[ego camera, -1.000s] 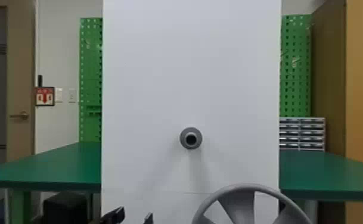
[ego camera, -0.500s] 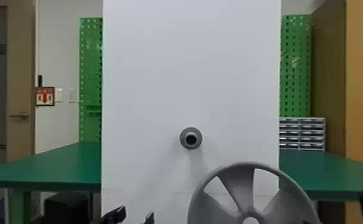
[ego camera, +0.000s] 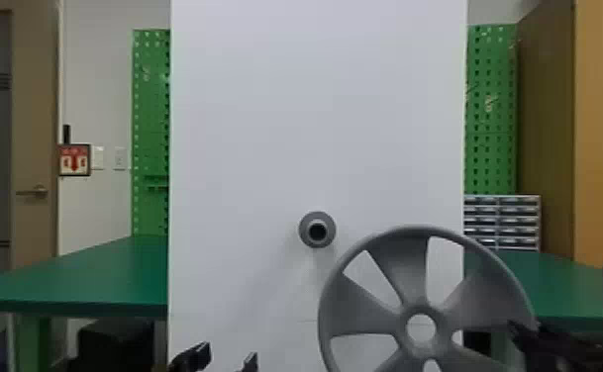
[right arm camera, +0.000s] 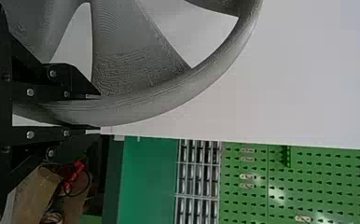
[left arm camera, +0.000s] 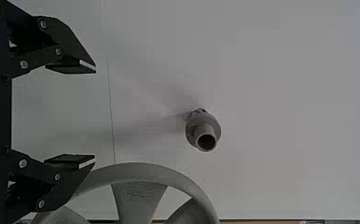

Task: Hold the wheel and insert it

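The right end effector (right arm camera: 94, 114), with black flat fingers, is clamped on the rim of the round, matte grey, plastic-looking wheel (ego camera: 359, 314), one finger to each side of the rim. Gripping at this outer edge, on the robot's right, leaves the central hub (ego camera: 421, 305) and its hole unobstructed, which inserting calls for. The wheel spreads from that grip towards the robot's left, its face roughly parallel to the panel, probably so that the hole can meet the peg squarely.

The left end effector (left arm camera: 95, 115) is empty, its black fingers well apart, to the left of the held wheel; it looks available to steady the opposite rim.

Farther forward from the right end effector, higher and to its left, the grey cylindrical peg (left arm camera: 202, 127) with a round collar and hollow tip juts from the tall, flat white panel (ego camera: 265, 123). The hub sits lower and to the right of it, so the next move likely calls for raising and shifting the wheel left before pushing forward. A tilted approach could catch the hole on the peg's tip.

Beyond is a flat green table (ego camera: 92, 277).
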`<state>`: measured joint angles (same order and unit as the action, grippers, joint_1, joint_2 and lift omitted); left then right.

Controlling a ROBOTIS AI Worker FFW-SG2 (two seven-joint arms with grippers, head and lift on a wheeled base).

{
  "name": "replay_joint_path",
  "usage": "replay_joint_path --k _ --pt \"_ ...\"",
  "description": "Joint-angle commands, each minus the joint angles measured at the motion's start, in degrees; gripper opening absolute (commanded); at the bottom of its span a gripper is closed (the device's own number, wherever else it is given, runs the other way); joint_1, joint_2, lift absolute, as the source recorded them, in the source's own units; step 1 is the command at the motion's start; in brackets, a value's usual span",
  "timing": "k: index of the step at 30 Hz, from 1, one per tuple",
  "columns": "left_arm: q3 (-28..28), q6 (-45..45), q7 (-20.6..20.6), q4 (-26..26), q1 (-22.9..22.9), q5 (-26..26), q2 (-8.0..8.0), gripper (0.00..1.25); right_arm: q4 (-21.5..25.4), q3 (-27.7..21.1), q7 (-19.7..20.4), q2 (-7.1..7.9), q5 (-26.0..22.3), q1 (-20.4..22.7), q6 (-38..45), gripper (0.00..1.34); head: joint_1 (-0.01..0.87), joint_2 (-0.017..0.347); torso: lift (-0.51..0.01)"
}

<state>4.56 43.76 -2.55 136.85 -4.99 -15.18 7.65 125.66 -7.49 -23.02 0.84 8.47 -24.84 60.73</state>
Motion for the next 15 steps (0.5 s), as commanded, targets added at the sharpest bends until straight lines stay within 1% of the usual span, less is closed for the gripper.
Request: replay_joint_path --k 1,8,15 --pt "0.01 0.10 0.00 0.00 -0.02 0.07 0.00 0.69 0.02 0.73 0.00 0.75 -0.12 -1.35 -1.84 0.18 0.005 0.112 -0.478" --pt "0.18 0.19 0.09 0.00 -0.10 0.07 0.00 0.69 0.02 1.43 0.08 1.01 0.58 -3.02 -3.07 0.18 0.005 0.112 -0.478" --pt "0.44 0.45 0.09 0.00 -0.19 0.15 0.00 0.69 0.02 2.48 0.52 1.54 0.50 -6.63 -0.44 0.18 0.005 0.112 -0.478"
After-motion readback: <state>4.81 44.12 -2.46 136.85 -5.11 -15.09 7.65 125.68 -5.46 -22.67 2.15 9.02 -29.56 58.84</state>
